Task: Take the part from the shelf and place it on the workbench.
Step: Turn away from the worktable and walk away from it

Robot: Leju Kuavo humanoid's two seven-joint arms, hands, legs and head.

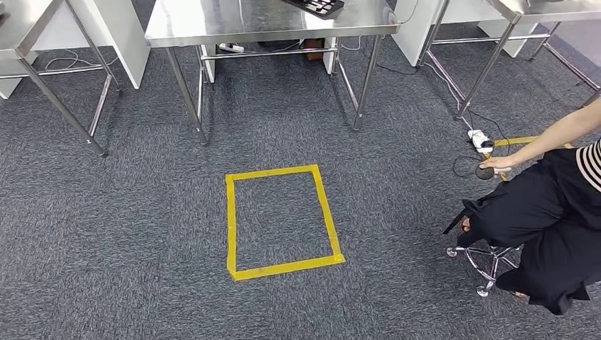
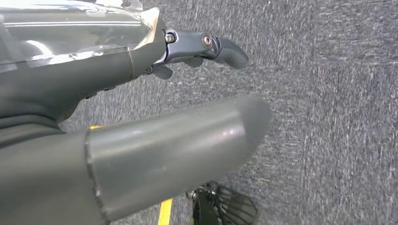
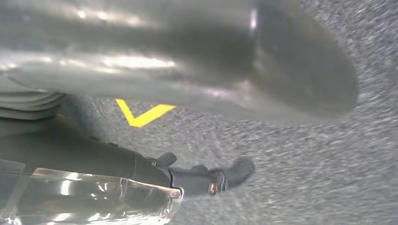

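My left hand (image 2: 94,79) hangs over grey carpet, its thick thumb (image 2: 187,145) and dark fingers (image 2: 225,50) stretched out and apart, with nothing between them. My right hand (image 3: 117,161) hangs the same way, with its thumb (image 3: 211,61) and fingers (image 3: 230,173) extended and holding nothing. A steel workbench (image 1: 234,25) stands straight ahead in the head view, with a black keyboard (image 1: 315,6) on its far edge.
A yellow tape rectangle (image 1: 283,268) marks the carpet in front of the bench. More steel tables stand at the left (image 1: 28,28) and right (image 1: 538,8). A seated person (image 1: 546,212) on a stool at the right holds a dark round object (image 1: 485,172) near a power strip (image 1: 480,138).
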